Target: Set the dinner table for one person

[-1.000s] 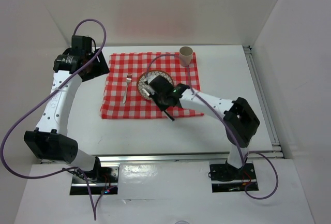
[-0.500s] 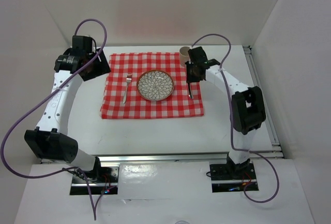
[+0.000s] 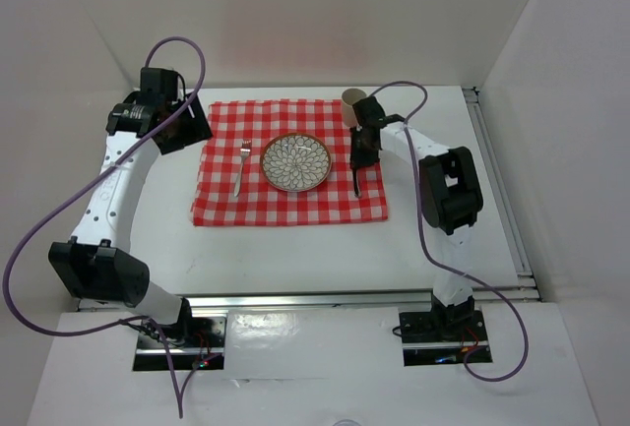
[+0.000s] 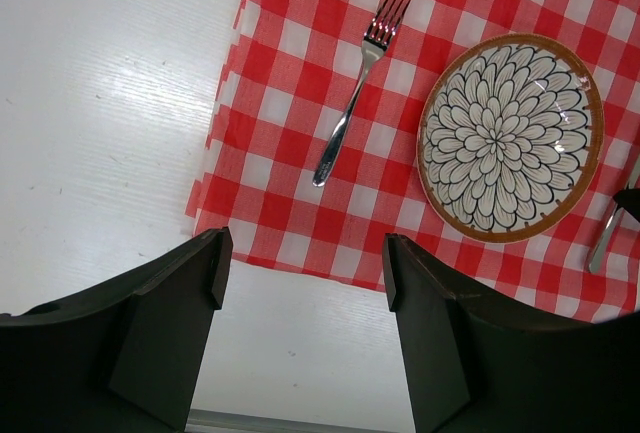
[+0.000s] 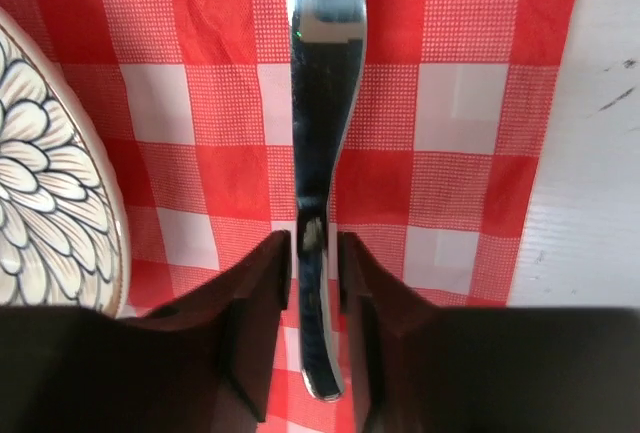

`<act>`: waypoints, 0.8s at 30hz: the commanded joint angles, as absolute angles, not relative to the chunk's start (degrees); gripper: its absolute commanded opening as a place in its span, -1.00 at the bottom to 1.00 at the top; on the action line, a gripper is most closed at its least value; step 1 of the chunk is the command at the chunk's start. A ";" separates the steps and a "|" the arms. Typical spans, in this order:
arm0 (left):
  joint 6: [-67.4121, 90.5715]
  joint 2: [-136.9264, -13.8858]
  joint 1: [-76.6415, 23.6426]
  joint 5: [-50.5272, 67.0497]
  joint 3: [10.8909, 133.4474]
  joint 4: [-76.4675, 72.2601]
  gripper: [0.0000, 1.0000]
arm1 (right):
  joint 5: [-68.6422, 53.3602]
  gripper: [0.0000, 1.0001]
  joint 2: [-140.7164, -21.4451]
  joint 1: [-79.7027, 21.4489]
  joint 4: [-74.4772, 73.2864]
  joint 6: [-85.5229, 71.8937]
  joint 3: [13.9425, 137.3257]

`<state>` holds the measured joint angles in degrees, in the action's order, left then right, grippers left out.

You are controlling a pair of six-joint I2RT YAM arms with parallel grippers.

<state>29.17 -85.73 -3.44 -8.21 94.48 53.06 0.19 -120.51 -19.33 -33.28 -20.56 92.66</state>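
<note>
On the white dinner table, the red-checked cloth carries a fork, a patterned plate and, right of the plate, a knife. The right gripper pinches its handle, having edged nearer, away from the far cup. The left gripper hangs spread, unmoved.

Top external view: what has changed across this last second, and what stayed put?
The right claw swung from over the plate to the plate's right side, nearer than the cup. It now straddles a silver utensil at the right side of the checked cloth; whether it grips cannot be told. Plate, fork, cup, cloth and the open left claw stayed roughly as they were.
</note>
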 commanded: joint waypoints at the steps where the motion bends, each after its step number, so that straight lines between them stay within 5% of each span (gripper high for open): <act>1: 30.23 -86.13 -3.16 -7.65 94.22 52.56 0.58 | 1.04 -0.20 -119.97 -18.98 -32.78 -21.53 95.10; 4: 30.23 -86.13 -3.16 -7.65 94.22 52.56 0.58 | 2.46 0.34 -117.78 -19.60 -34.18 -21.01 95.88; 10: 30.23 -86.13 -3.16 -6.50 94.22 52.56 0.58 | 7.11 0.62 -111.37 -20.13 -39.81 -19.96 101.85; 13: 30.23 -86.13 -3.16 -5.98 95.53 52.56 0.58 | 10.44 1.00 -105.48 -19.60 -42.09 -19.95 101.87; 24: 30.85 -85.08 -3.16 -5.45 96.07 52.56 0.58 | 21.80 1.00 -81.49 -9.50 -47.29 -25.14 79.83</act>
